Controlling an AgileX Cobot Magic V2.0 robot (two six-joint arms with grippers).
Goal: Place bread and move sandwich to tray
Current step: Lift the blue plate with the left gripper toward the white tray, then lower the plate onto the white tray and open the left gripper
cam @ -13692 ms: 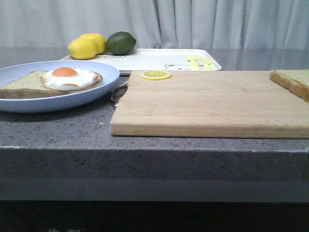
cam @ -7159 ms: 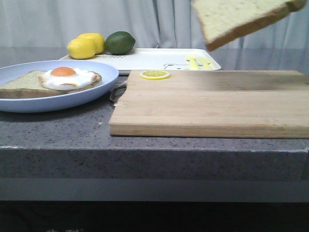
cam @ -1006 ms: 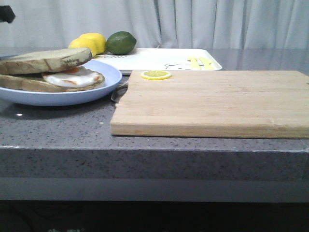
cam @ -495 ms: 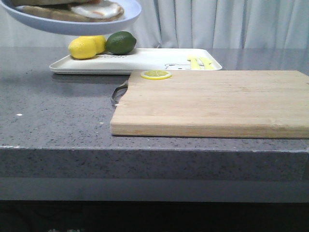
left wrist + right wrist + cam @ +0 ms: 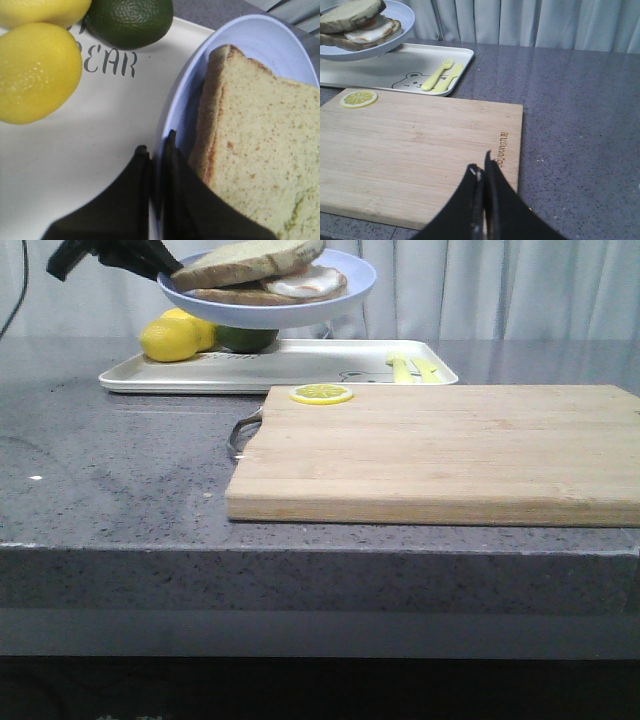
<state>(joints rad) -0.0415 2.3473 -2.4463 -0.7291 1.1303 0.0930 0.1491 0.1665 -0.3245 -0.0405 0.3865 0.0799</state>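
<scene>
Your left gripper pinches the rim of the plate, so the sandwich hangs in the air above the tray, ready to go down. Set it beside the lemons, not on them. Your right gripper is closed on nothing, above the cutting board.

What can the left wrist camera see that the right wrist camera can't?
Only the left wrist view shows two lemons, an avocado and the left gripper pinching the plate's rim. Only the right wrist view shows the cutting board, lemon slice, yellow cutlery and right gripper. Both show the sandwich above the tray.
</scene>
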